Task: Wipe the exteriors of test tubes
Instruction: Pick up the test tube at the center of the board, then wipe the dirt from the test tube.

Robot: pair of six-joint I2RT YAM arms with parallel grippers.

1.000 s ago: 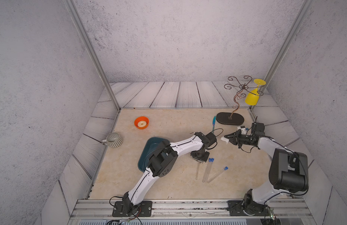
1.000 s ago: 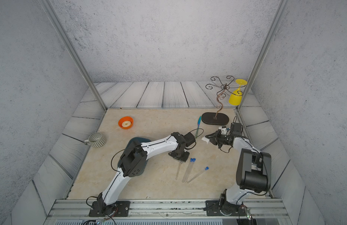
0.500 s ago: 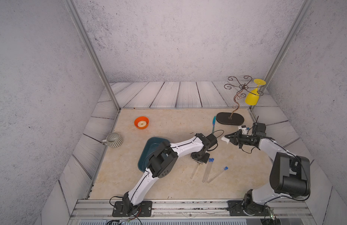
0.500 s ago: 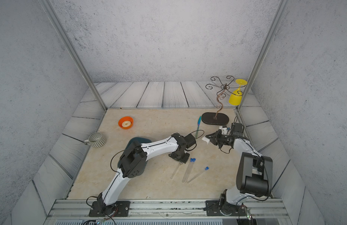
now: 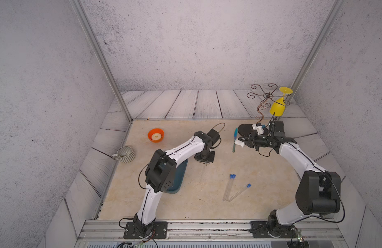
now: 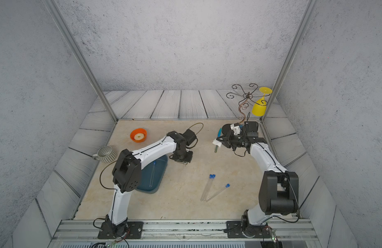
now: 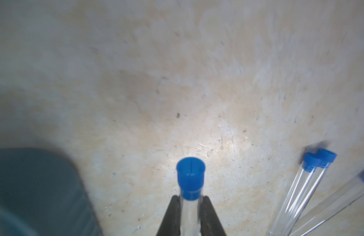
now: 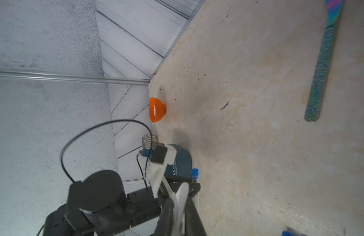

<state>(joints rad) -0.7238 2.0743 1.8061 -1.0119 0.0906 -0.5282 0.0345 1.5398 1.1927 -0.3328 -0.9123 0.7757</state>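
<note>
- Left of the loose tubes (image 5: 228,188), left gripper (image 7: 190,199) is now clamping one tube (image 7: 190,177) under its cap.
- Far right, right gripper (image 8: 181,202) is pinching wipe (image 5: 239,143); wiping looks next.

open table (image 5: 205,193) between tray (image 5: 180,180), test tubes (image 5: 228,189)

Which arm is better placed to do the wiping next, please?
Right, probably: the right gripper pinches a white paper tissue, while the left gripper is shut on a clear blue-capped test tube, so it just holds.
</note>
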